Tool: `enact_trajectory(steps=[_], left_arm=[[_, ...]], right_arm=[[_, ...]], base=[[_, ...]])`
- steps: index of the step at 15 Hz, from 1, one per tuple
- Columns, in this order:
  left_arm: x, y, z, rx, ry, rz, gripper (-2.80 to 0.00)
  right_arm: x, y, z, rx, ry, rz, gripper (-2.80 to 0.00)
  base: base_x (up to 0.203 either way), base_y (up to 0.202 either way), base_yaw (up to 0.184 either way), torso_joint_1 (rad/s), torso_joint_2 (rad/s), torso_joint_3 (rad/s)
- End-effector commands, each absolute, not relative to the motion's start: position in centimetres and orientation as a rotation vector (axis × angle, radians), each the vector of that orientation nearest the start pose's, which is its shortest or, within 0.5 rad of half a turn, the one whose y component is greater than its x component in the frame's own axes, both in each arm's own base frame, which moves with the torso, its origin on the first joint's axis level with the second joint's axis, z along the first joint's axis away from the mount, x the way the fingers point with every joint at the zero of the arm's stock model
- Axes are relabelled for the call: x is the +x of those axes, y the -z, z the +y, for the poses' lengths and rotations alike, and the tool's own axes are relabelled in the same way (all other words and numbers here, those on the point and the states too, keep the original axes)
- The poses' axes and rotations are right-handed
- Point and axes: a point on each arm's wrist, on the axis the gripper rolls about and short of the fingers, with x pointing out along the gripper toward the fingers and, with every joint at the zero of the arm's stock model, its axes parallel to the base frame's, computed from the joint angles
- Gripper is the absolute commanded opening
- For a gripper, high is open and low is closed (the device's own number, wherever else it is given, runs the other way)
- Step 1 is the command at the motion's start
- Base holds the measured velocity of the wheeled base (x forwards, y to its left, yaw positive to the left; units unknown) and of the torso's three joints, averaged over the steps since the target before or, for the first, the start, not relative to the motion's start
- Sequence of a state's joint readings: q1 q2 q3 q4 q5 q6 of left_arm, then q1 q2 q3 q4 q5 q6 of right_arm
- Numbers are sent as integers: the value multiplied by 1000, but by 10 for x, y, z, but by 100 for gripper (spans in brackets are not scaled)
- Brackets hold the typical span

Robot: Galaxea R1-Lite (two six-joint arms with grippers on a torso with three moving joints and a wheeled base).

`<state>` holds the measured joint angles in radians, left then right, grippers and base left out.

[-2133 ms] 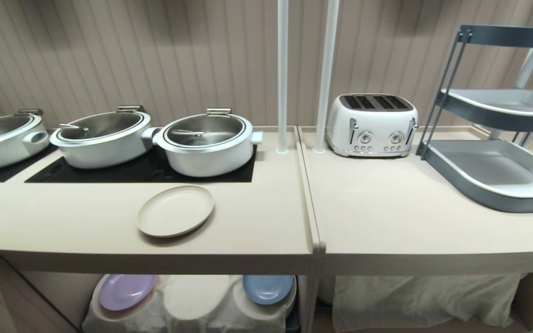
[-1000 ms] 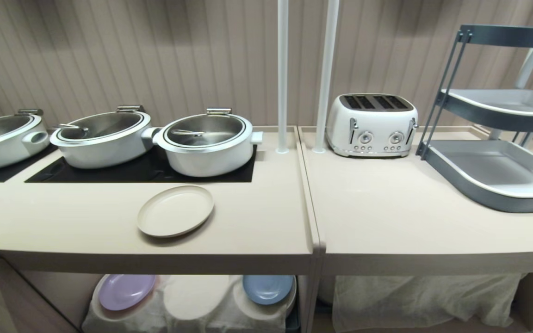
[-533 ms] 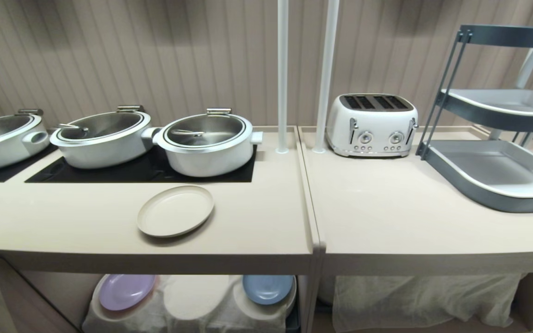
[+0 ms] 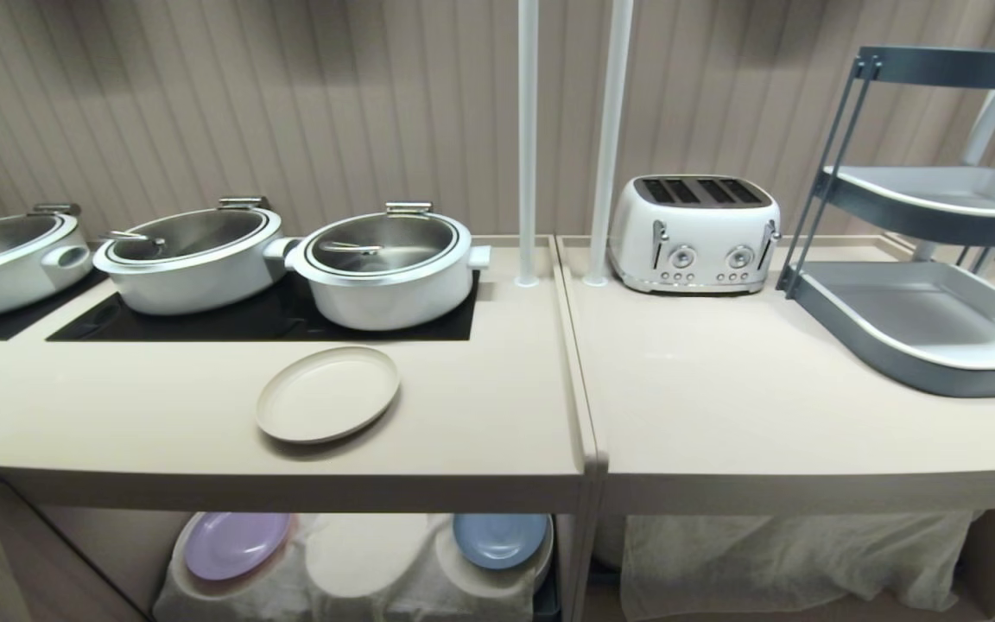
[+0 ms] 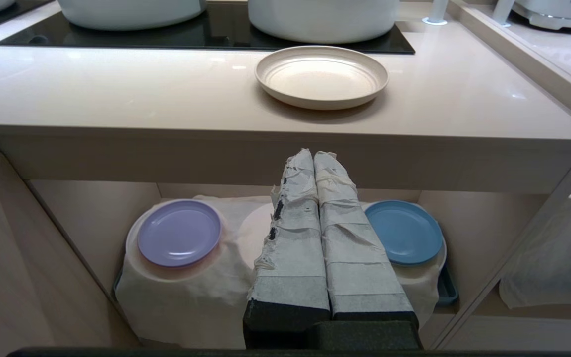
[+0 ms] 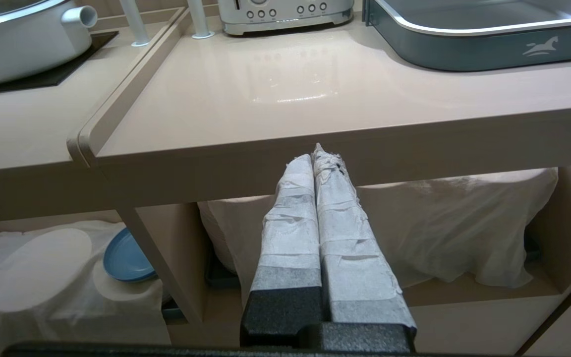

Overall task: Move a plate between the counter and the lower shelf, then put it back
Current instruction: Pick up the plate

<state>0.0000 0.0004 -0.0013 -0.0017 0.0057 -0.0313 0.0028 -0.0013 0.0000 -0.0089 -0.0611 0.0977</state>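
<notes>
A: Where's the plate from your grippers?

B: On the counter, just in front of the cooktop, above the left gripper, which sits below the counter's front edge with fingers pressed together, empty.

A: And the right gripper?

B: Clenched too, parked under the toaster worktop, farther off. You'd likely reach up with the left; the lower shelf lies directly beneath

We see a round matte cream plate on the beige desk, above the lilac and blue plates.
</notes>
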Motion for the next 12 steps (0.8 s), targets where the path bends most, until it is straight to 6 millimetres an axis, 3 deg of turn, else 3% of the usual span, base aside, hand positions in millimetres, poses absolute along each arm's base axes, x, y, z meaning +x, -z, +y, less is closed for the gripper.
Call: enact_trajectory(steps=[1, 12], left_arm=[[-23, -76, 0, -32, -6, -5, -280], [-24, -76, 0, -29, -3, 20, -280]], right_arm=[[-23, -76, -1, 98, 58, -12, -280], [-23, -76, -1, 98, 58, -12, -280]], base=[[0, 0, 0, 0, 0, 0], [0, 0, 0, 0, 0, 0]])
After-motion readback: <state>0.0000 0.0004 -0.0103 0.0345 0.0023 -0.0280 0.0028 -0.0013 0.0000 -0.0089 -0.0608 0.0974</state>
